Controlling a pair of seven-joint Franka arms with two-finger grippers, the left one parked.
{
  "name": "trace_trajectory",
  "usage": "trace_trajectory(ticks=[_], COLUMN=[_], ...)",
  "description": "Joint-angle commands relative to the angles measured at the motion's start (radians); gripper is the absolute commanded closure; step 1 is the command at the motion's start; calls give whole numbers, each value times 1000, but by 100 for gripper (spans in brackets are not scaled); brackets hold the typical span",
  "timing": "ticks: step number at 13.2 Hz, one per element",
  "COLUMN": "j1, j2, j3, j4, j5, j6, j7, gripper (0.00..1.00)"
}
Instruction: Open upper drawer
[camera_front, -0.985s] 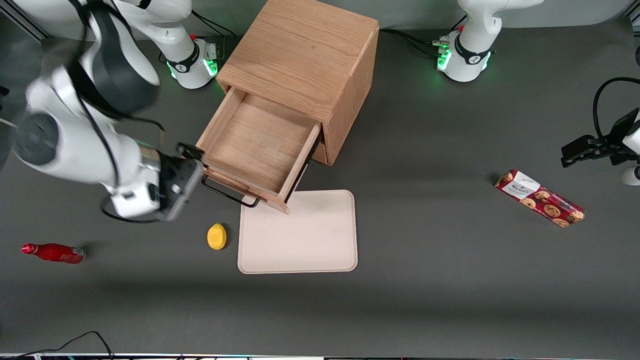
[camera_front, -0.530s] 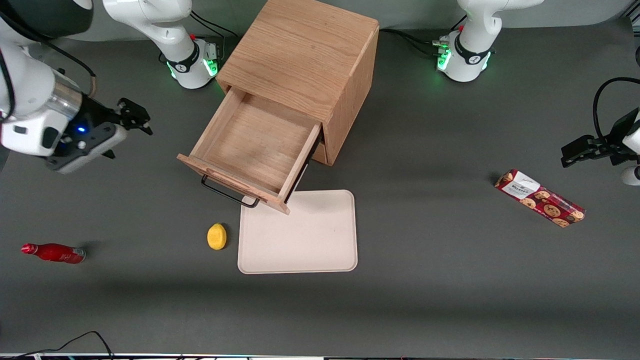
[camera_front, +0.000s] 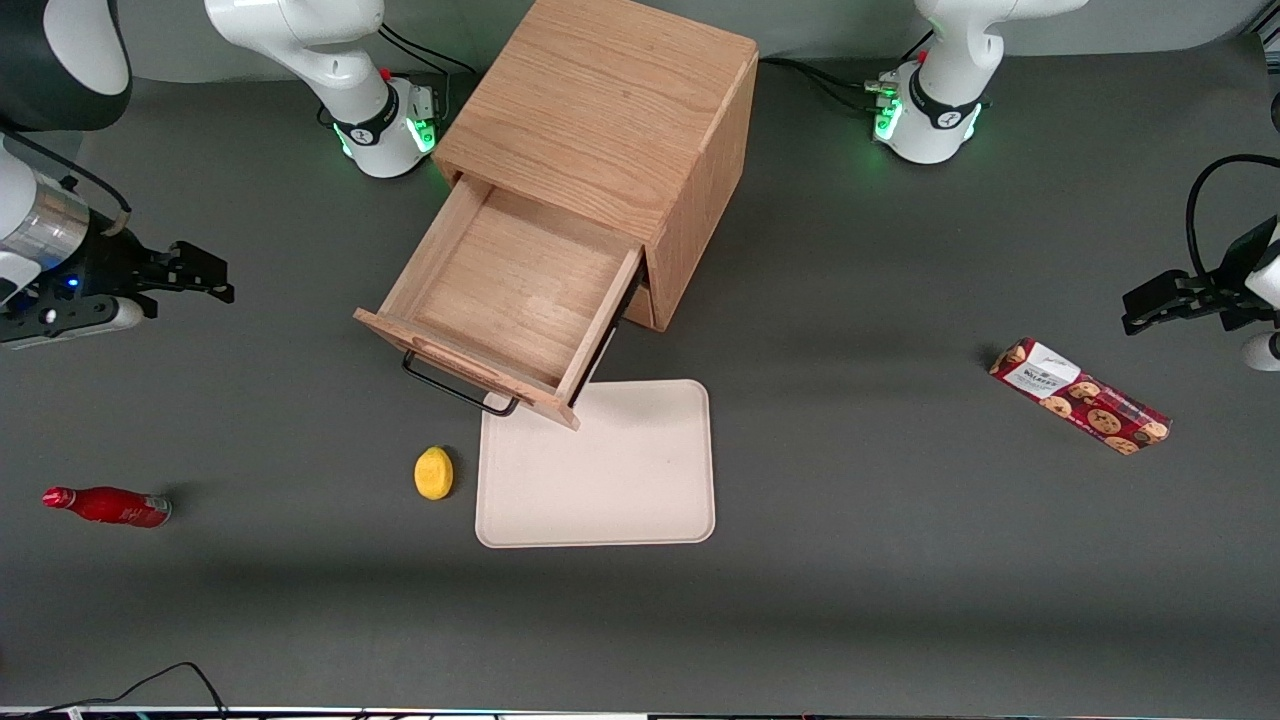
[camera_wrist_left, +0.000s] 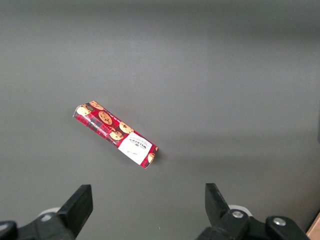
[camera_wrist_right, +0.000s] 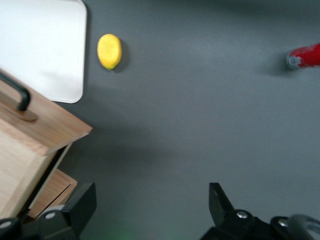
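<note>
We are seeing the light-oak upper drawer standing pulled out of the boxy oak cabinet, overhanging the cream tray; at its nine o'clock our gripper is hovering, jaws apart, holding nothing.

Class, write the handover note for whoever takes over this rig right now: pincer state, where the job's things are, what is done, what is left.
Pincer: open, holding nothing, hanging over bare table toward the working arm's end, well apart from the cabinet.
Upper drawer: pulled far out, nothing inside, black handle free; its front corner overhangs the beige tray.
Done: drawer open.
Left: nothing on the drawer, apparently; park the arm.
Also on the table: lemon, red bottle, cookie box.
</note>
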Motion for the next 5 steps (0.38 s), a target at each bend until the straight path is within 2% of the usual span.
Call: trace_trajectory(ticks=[1,5], j1=[10,10], j2=[-33,-19], j3=[-10,-42], j4=[-10,18], j5=[-31,-50], j6=[16,14], j7=[36,44], gripper=[0,0])
